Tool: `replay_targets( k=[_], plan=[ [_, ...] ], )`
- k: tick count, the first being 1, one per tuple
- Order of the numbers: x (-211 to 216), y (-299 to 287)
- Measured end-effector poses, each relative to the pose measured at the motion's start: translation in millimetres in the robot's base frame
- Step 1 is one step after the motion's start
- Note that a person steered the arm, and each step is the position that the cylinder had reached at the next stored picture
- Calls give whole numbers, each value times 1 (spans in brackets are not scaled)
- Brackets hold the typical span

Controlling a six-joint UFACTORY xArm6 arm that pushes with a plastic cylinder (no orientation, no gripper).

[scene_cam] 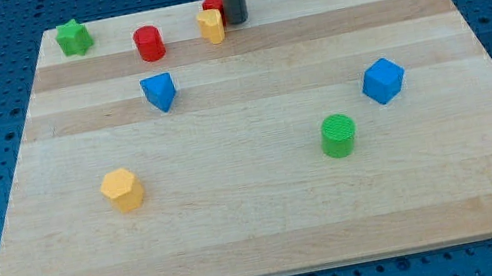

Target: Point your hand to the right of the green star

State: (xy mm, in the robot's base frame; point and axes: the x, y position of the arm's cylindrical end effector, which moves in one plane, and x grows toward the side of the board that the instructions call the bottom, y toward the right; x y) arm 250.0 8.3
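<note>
Far back on the wooden board (268, 205), my tip (237, 23) rested just right of a yellow block (211, 26), with a red block (214, 1) behind. Having no gripper, it held nothing. Well left sat the green star (73, 36), at the far left corner.

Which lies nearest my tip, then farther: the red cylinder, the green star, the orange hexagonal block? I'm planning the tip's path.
From my tip in the camera view:
1. Red cylinder, to its left.
2. Green star, top-left corner.
3. Orange hexagonal block, lower left.
</note>
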Motion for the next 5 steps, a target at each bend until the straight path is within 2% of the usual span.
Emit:
replay_targets(
  k=[2,4,5],
  plan=[
    [38,71],
    [47,65],
    [57,6]
  ],
)
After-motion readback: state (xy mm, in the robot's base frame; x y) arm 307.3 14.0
